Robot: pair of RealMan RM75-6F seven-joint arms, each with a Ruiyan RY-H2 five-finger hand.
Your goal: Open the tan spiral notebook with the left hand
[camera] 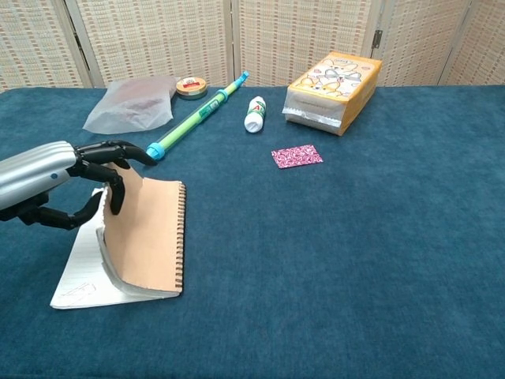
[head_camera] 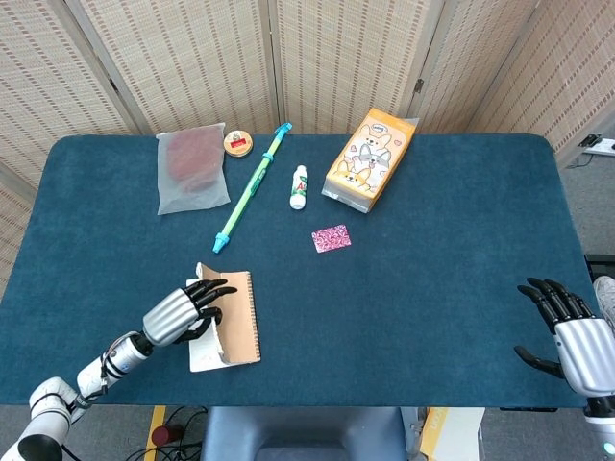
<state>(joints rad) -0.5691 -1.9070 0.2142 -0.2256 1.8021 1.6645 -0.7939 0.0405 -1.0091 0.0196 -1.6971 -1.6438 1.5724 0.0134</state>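
Note:
The tan spiral notebook [head_camera: 238, 327] [camera: 151, 235] lies at the table's front left, spiral on its right side. My left hand [head_camera: 183, 311] [camera: 83, 174] grips the free left edge of the cover together with a stack of pages and holds them raised steeply. A white lined page [camera: 79, 283] shows underneath, flat on the table. My right hand [head_camera: 569, 328] hovers open at the front right edge, fingers spread, holding nothing; the chest view does not show it.
Along the back stand a clear bag [head_camera: 190, 169], a small round tin [head_camera: 238, 143], a long green-blue tube [head_camera: 252, 185], a white bottle [head_camera: 299, 185] and an orange snack bag [head_camera: 370, 159]. A pink card [head_camera: 331, 237] lies mid-table.

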